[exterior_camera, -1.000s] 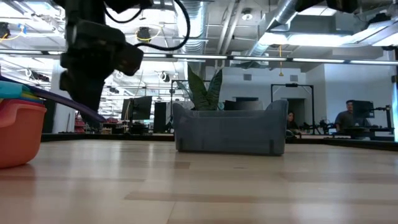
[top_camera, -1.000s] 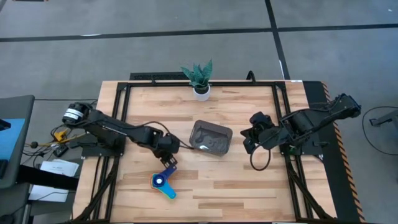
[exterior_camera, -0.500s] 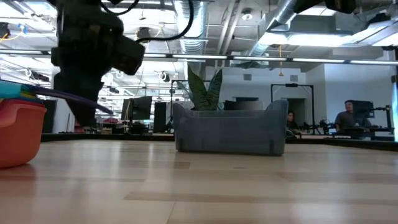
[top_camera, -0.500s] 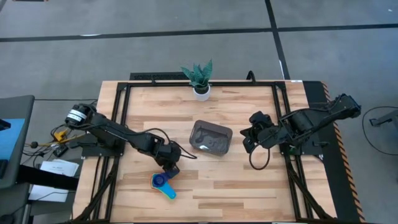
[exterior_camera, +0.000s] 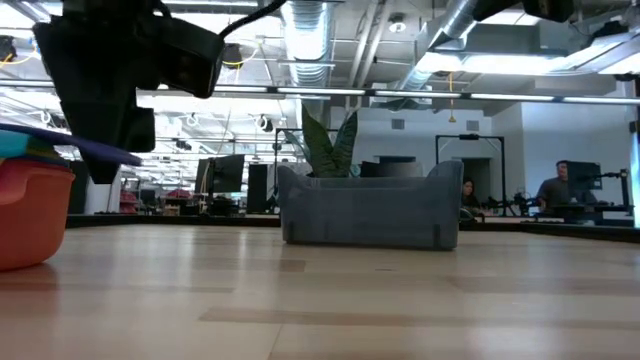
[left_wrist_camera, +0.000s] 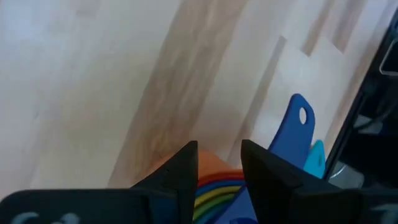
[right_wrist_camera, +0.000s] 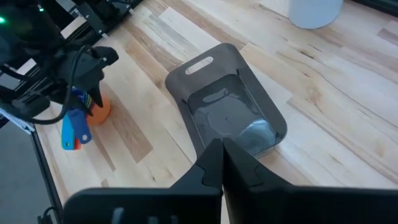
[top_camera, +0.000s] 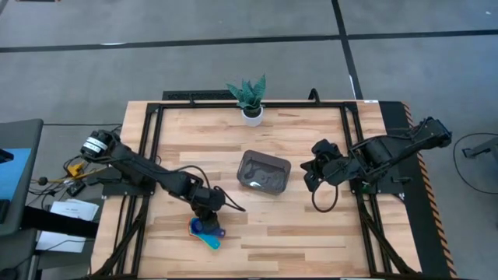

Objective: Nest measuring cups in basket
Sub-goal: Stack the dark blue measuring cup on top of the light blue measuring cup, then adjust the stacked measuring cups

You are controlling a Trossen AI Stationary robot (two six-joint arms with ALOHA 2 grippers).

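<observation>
left gripper [top_camera: 207, 211] over the stacked measuring cups [top_camera: 204, 229], basket [top_camera: 264, 172] empty at mid-table
the cups sit nested on the wood near the front edge, well apart from the basket, handles fanned out. the left gripper's fingers [left_wrist_camera: 180, 171] are parted, straddling the stack's rim. the right gripper [top_camera: 310, 173] waits just beside the basket's right side, fingers pressed together with nothing between them.

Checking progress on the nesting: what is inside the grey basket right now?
Nothing: the basket shows only its bare floor. The measuring cups sit stacked on the table away from it, under the left gripper. How many are nested cannot be counted.
</observation>
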